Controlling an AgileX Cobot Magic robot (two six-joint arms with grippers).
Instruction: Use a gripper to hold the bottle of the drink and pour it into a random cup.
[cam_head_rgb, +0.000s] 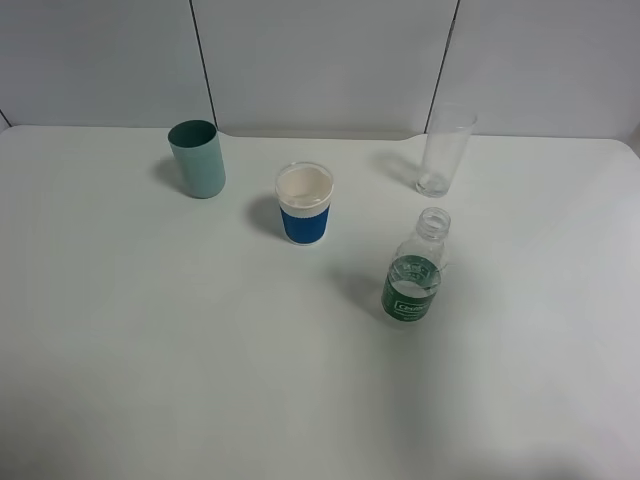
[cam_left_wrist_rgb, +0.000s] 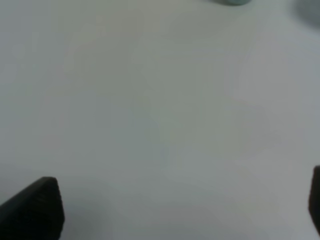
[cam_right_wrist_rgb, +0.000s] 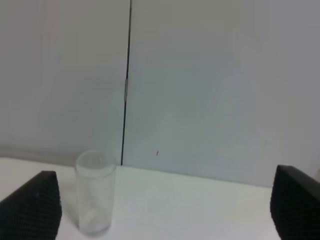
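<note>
Bottle of the drink: you have it upright and uncapped on the white table, right of centre, roughly midway between the back and front edges. Green label band low on the body; nothing touches it.
Tall clear glass: you'll find it upright behind the bottle, close to the table's back edge, apart from the bottle. The right wrist view shows it too, standing before the grey wall panels.
White cup with blue sleeve: upright near the middle of the table, to the left of the bottle and apart from it.
Teal cup: upright toward the back left, near the back edge, apart from the white cup.
Left gripper: your left fingers stand wide apart over bare table, grasping nothing.
Right gripper: your right fingers stand wide apart too, nothing between them but the glass farther off, untouched.
</note>
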